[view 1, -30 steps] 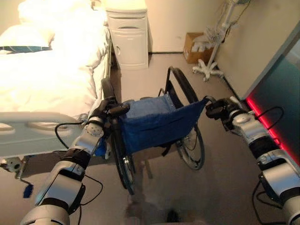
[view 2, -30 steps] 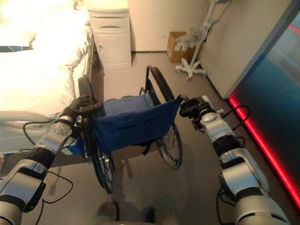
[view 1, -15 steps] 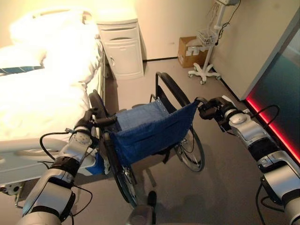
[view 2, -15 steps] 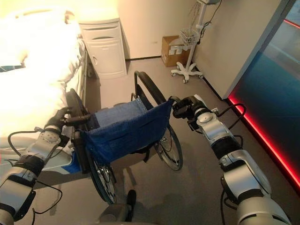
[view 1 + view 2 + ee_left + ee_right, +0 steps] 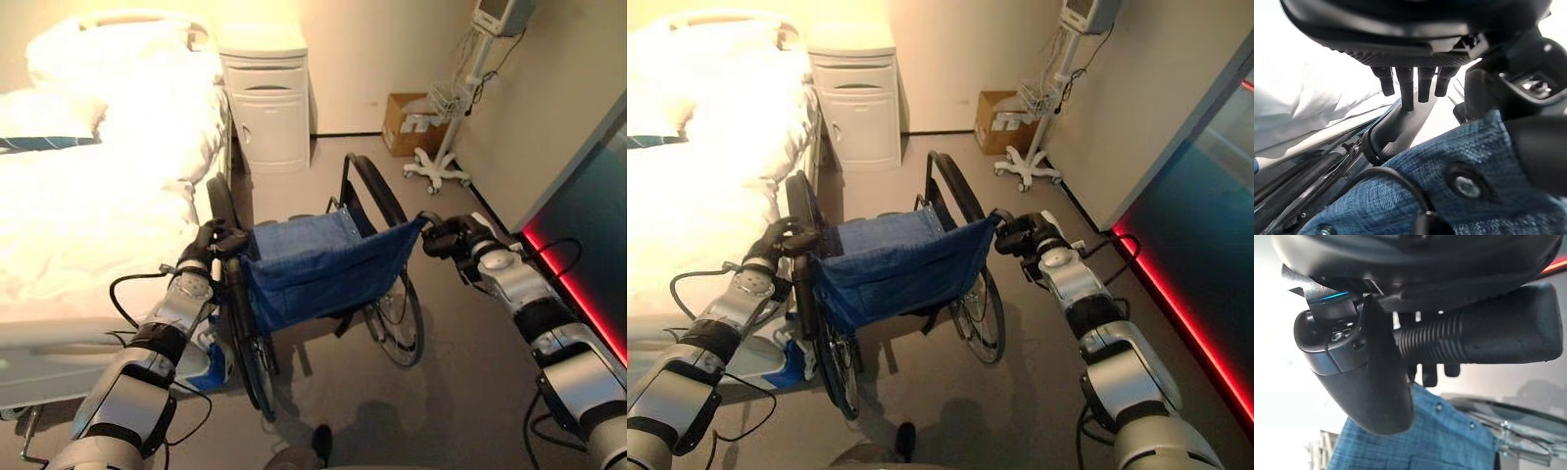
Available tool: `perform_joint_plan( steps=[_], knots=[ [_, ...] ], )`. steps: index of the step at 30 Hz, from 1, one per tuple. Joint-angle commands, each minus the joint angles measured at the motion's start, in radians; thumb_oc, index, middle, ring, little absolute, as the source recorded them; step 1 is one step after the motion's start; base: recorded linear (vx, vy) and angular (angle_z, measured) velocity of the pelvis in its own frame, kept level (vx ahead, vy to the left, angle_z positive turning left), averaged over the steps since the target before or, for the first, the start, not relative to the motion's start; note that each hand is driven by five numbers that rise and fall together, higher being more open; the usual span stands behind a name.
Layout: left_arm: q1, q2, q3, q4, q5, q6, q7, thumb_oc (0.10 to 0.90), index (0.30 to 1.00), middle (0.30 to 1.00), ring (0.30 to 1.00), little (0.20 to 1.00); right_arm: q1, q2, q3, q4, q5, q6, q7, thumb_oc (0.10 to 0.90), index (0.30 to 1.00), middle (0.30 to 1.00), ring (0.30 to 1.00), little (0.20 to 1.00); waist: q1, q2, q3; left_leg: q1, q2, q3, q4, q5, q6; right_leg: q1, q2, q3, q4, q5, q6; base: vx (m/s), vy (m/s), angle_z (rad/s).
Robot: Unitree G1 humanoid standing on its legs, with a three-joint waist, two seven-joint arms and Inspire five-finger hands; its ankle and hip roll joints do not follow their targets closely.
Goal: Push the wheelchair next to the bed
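Wheelchair, black-framed with a blue denim sling seat and back, standing just beside the white-sheeted hospital bed, its left wheel tight against the mattress side and its front aimed toward the white bedside cabinet. Gripped at both push handles: left hand curled over the handle on the bed side, with fingers hooking down past the grip in the left wrist view; right hand wrapped round the black ribbed rubber grip, thumb closed under it in the right wrist view.

Likely trouble on the bed side: almost no gap there, so a push biased leftward could jam the left wheel against the bed frame or snag the hanging sheet. Uneven force between the two hands could swing the chair and pull a grip loose. Straight ahead, a risk of the front running into the cabinet if driven too far.

Open grey floor to the right of the chair, running clear up to the beige wall and the red-lit dark panel. Farther off along that wall, a white wheeled monitor stand and a brown cardboard box, well apart from the chair.
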Motion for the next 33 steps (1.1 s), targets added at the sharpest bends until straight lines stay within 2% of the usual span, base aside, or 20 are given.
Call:
perform_joint_plan(
  steps=[1,2,4,6,8,9,11,12,13,15,16,22,23,24,25,26,28,29,31,33],
  knots=[
    [0.064,-0.082,-0.075,0.0,0.046,0.009,-0.113,0.4,0.3,0.3,0.3,0.3,0.033,0.081,-0.002,-0.021,0.154,0.003,-0.03,0.4,0.3,0.3,0.3,0.3,-0.057,-0.029,0.106,0.019,-0.026,-0.012,0.127,-0.182,-0.08,-0.112,-0.057,0.019,-0.454,0.317,0.036,0.37,-0.348,0.98],
    [0.044,-0.067,-0.086,-0.001,0.04,-0.004,-0.122,0.4,0.3,0.3,0.3,0.3,0.027,0.068,-0.015,-0.02,0.159,0.001,-0.034,0.4,0.3,0.3,0.3,0.3,-0.074,-0.038,0.13,0.049,-0.033,-0.044,0.15,-0.233,-0.084,-0.131,-0.073,0.025,-0.617,0.316,0.05,0.44,-0.39,1.07],
    [0.038,-0.068,-0.089,0.002,0.043,-0.015,-0.127,0.4,0.3,0.3,0.3,0.3,0.022,0.059,-0.024,-0.026,0.167,0.016,-0.041,0.4,0.3,0.3,0.3,0.3,-0.087,-0.039,0.136,0.089,-0.025,-0.055,0.142,-0.257,-0.091,-0.131,-0.091,0.018,-0.768,0.326,0.07,0.32,-0.223,0.86],
    [0.036,-0.081,-0.089,-0.002,0.06,-0.019,-0.136,0.4,0.3,0.3,0.3,0.3,0.023,0.048,-0.039,-0.053,0.18,0.044,-0.063,0.4,0.3,0.3,0.3,0.3,-0.098,-0.032,0.14,0.143,0.002,-0.067,0.13,-0.283,-0.107,-0.117,-0.101,0.034,-0.809,0.329,0.078,0.42,-0.274,0.59],
    [0.041,-0.085,-0.091,-0.017,0.067,-0.013,-0.14,0.4,0.3,0.3,0.3,0.3,0.016,0.049,-0.042,-0.072,0.18,0.061,-0.068,0.4,0.3,0.3,0.3,0.3,-0.098,-0.044,0.137,0.157,0.022,-0.06,0.157,-0.313,-0.12,-0.094,-0.112,0.027,-0.762,0.317,0.081,0.49,-0.405,0.52],
    [0.035,-0.088,-0.09,-0.019,0.059,-0.01,-0.137,0.4,0.3,0.3,0.3,0.3,-0.009,0.044,-0.037,-0.058,0.188,0.054,-0.064,0.4,0.3,0.3,0.3,0.3,-0.097,-0.064,0.13,0.151,0.037,-0.042,0.194,-0.329,-0.135,-0.061,-0.119,0.013,-0.757,0.321,0.085,0.41,-0.369,0.37],
    [0.023,-0.093,-0.098,-0.012,0.025,-0.005,-0.126,0.4,0.3,0.3,0.3,0.3,-0.028,0.045,-0.026,-0.041,0.198,0.057,-0.063,0.4,0.3,0.3,0.3,0.3,-0.105,-0.068,0.127,0.153,0.057,-0.03,0.21,-0.338,-0.15,-0.061,-0.113,0.026,-0.682,0.314,0.086,0.4,-0.289,0.21],
    [0.013,-0.091,-0.105,-0.006,-0.003,-0.008,-0.137,0.4,0.3,0.3,0.3,0.3,-0.043,0.045,-0.02,-0.023,0.205,0.061,-0.064,0.4,0.3,0.3,0.3,0.3,-0.119,-0.07,0.12,0.201,0.104,0.003,0.203,-0.343,-0.171,-0.074,-0.121,0.003,-0.606,0.319,0.091,0.41,-0.238,0.11],
    [0.012,-0.091,-0.105,-0.007,0.001,-0.008,-0.14,0.4,0.3,0.3,0.3,0.3,-0.044,0.046,-0.02,-0.015,0.206,0.056,-0.06,0.4,0.3,0.3,0.3,0.3,-0.121,-0.07,0.119,0.207,0.119,0.023,0.2,-0.338,-0.178,-0.071,-0.126,-0.011,-0.602,0.32,0.09,0.46,-0.262,0.07],
    [0.002,-0.105,-0.114,-0.017,0.02,-0.012,-0.146,0.4,0.3,0.3,0.3,0.3,-0.032,0.041,-0.029,-0.001,0.215,0.043,-0.062,0.4,0.3,0.3,0.3,0.3,-0.141,-0.068,0.121,0.215,0.193,0.116,0.178,-0.262,-0.204,-0.036,-0.121,-0.05,-0.612,0.311,0.076,0.36,-0.257,0.31],
    [-0.01,-0.113,-0.119,-0.015,0.024,-0.017,-0.138,0.4,0.3,0.3,0.3,0.3,-0.029,0.044,-0.029,0.006,0.216,0.026,-0.067,0.4,0.3,0.3,0.3,0.3,-0.144,-0.069,0.124,0.207,0.207,0.136,0.159,-0.231,-0.216,-0.019,-0.122,-0.068,-0.629,0.309,0.076,0.25,-0.241,0.54],
    [-0.056,-0.099,-0.115,0.013,-0.008,-0.023,-0.127,0.4,0.3,0.3,0.3,0.3,-0.057,0.032,-0.011,0.015,0.22,0.012,-0.056,0.4,0.3,0.3,0.3,0.3,-0.166,-0.05,0.12,0.218,0.219,0.11,0.151,-0.135,-0.246,-0.026,-0.09,-0.08,-0.622,0.276,0.044,0.2,-0.15,0.31],
    [-0.052,-0.093,-0.112,0.013,-0.019,-0.026,-0.127,0.4,0.3,0.3,0.3,0.3,-0.057,0.026,-0.007,0.011,0.221,0.016,-0.048,0.4,0.3,0.3,0.3,0.3,-0.174,-0.043,0.111,0.232,0.232,0.104,0.182,-0.09,-0.254,-0.034,-0.079,-0.079,-0.61,0.267,0.032,0.33,-0.166,0.02],
    [-0.04,-0.089,-0.107,0.013,-0.033,-0.026,-0.124,0.4,0.3,0.3,0.3,0.3,-0.041,0.019,0.002,0.003,0.211,0.011,-0.029,0.4,0.3,0.3,0.3,0.3,-0.193,-0.035,0.093,0.251,0.273,0.11,0.287,0.025,-0.271,-0.031,-0.051,-0.081,-0.598,0.239,-0.005,0.3,-0.16,0.04],
    [-0.037,-0.09,-0.107,0.014,-0.034,-0.027,-0.121,0.4,0.3,0.3,0.3,0.3,-0.039,0.018,0.004,0.003,0.21,0.009,-0.025,0.4,0.3,0.3,0.3,0.3,-0.196,-0.037,0.088,0.248,0.275,0.109,0.314,0.05,-0.273,-0.03,-0.047,-0.081,-0.599,0.234,-0.013,0.34,-0.182,0.13],
    [-0.03,-0.092,-0.106,0.015,-0.04,-0.03,-0.114,0.4,0.3,0.3,0.3,0.3,-0.028,0.016,0.01,0.003,0.212,-0.002,-0.022,0.4,0.3,0.3,0.3,0.3,-0.198,-0.041,0.081,0.223,0.274,0.104,0.394,0.084,-0.272,-0.014,-0.033,-0.081,-0.596,0.213,-0.035,0.3,-0.171,0.22],
    [-0.019,-0.089,-0.106,-0.002,-0.041,-0.029,-0.118,0.4,0.3,0.3,0.3,0.3,-0.004,0.016,0.015,-0.019,0.229,-0.012,-0.053,0.4,0.3,0.3,0.3,0.3,-0.163,-0.061,0.111,-0.001,0.224,0.118,0.591,0.081,-0.243,0.089,-0.001,-0.076,-0.594,0.162,-0.076,0.47,-0.238,0.18],
    [-0.013,-0.087,-0.105,-0.013,-0.034,-0.027,-0.126,0.4,0.3,0.3,0.3,0.3,-0.002,0.026,0.014,-0.025,0.242,-0.01,-0.073,0.4,0.3,0.3,0.3,0.3,-0.132,-0.063,0.149,-0.122,0.197,0.14,0.593,0.063,-0.229,0.16,0.018,-0.073,-0.595,0.143,-0.08,0.52,-0.145,-0.06],
    [0.022,-0.086,-0.098,-0.032,-0.012,-0.042,-0.131,0.4,0.3,0.3,0.3,0.3,0.003,0.055,0.01,-0.018,0.242,-0.017,-0.103,0.4,0.3,0.3,0.3,0.3,-0.08,-0.037,0.189,-0.198,0.134,0.134,0.422,0.076,-0.215,0.232,0.062,-0.048,-0.585,0.113,-0.069,0.56,0.023,-0.39],
    [0.05,-0.079,-0.104,-0.063,0.003,-0.045,-0.127,0.4,0.3,0.3,0.3,0.3,0.015,0.068,0.004,-0.049,0.264,-0.01,-0.141,0.4,0.3,0.3,0.3,0.3,-0.036,-0.004,0.219,-0.23,0.152,0.139,0.168,0.179,-0.233,0.329,0.107,-0.025,-0.579,0.062,-0.066,0.7,0.169,-0.68]
  ],
)
